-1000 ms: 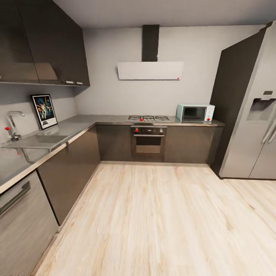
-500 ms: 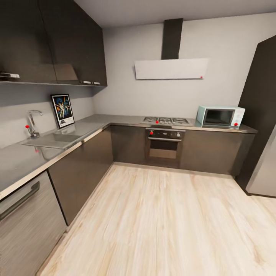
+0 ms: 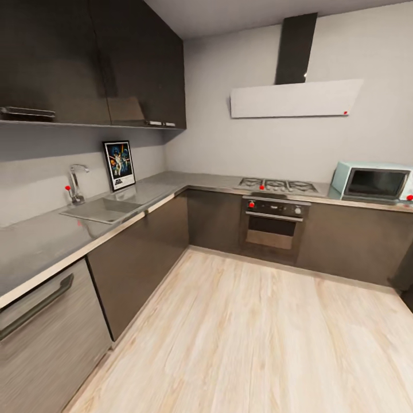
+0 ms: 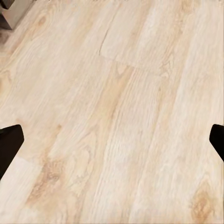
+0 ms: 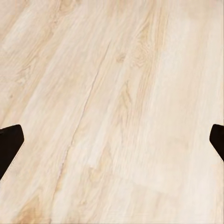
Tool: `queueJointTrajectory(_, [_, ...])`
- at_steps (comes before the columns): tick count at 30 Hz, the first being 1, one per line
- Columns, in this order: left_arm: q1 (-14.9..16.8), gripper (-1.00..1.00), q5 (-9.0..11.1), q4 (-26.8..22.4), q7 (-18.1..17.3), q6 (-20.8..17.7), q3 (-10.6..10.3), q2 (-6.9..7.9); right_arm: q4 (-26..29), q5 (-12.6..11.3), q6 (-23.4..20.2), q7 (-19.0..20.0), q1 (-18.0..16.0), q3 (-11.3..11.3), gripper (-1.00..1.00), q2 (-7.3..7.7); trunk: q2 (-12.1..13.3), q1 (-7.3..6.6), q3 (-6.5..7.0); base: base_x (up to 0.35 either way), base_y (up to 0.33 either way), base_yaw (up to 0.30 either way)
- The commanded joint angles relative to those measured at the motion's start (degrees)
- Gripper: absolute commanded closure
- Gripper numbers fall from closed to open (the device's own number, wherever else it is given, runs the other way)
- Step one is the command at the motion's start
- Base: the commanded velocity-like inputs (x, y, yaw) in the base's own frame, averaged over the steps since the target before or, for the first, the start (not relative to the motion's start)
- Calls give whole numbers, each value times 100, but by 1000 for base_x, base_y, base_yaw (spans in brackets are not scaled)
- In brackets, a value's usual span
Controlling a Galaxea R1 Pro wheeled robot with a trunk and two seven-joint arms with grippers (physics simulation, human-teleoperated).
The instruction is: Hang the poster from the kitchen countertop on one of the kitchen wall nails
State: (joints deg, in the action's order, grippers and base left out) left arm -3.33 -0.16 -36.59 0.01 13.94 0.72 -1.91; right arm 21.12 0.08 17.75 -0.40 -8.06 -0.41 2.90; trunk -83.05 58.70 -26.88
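Note:
The poster (image 3: 120, 165), black-framed with colourful figures on dark blue, stands upright against the wall at the back of the grey kitchen countertop (image 3: 46, 241), just past the inset sink (image 3: 103, 210). My left gripper (image 4: 112, 140) is open, its dark fingertips (image 4: 9, 144) far apart over pale wood floor. In the right wrist view my right gripper (image 5: 112, 140) is open as well, with bare floorboards between its fingertips (image 5: 9, 144). Neither gripper holds anything, and both are far from the poster.
A tap (image 3: 74, 183) rises behind the sink. A hob (image 3: 278, 185), oven (image 3: 274, 221) and teal microwave (image 3: 373, 181) line the far wall under a white hood (image 3: 295, 98). Dark upper cabinets (image 3: 92, 63) hang over the counter. Pale wood floor (image 3: 252, 338) spreads ahead.
The camera has turned left: the poster, sink and oven have shifted right in the picture and the fridge has left it. Nothing in the kitchen has moved.

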Motion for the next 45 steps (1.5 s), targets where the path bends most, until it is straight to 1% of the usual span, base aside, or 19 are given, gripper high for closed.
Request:
queueJointTrajectory(1, [-1,-100,-2,-6,0,9,7,-3,-4,1,18,-4,-3,-5,-100,0,-2,3,-5,311,-131,291])
queueJointTrajectory(9, [-1,-100,-2,-6,-1,12,7,-3,-4,0,20,-4,-3,-5,-100,0,-2,3,-5,311,-131,287])
queueJointTrajectory(13, [-1,-100,-2,-6,-1,12,8,-3,-4,2,19,-4,-3,-5,-100,7,-2,3,-5,311,-131,153])
queueJointTrajectory(30, [-1,-100,-2,-5,-1,12,7,-3,-10,35,18,7,-3,48,-100,43,-2,3,-5,311,-131,15])
queueJointTrajectory(39, [-1,-100,-11,2,-1,12,7,-3,-9,27,18,2,-3,9,-100,39,-2,3,-5,303,-172,7])
queueJointTrajectory(45, [-1,-100,-15,3,-1,12,7,-3,-10,27,24,-3,-3,6,-100,36,-2,3,-5,267,-230,117])
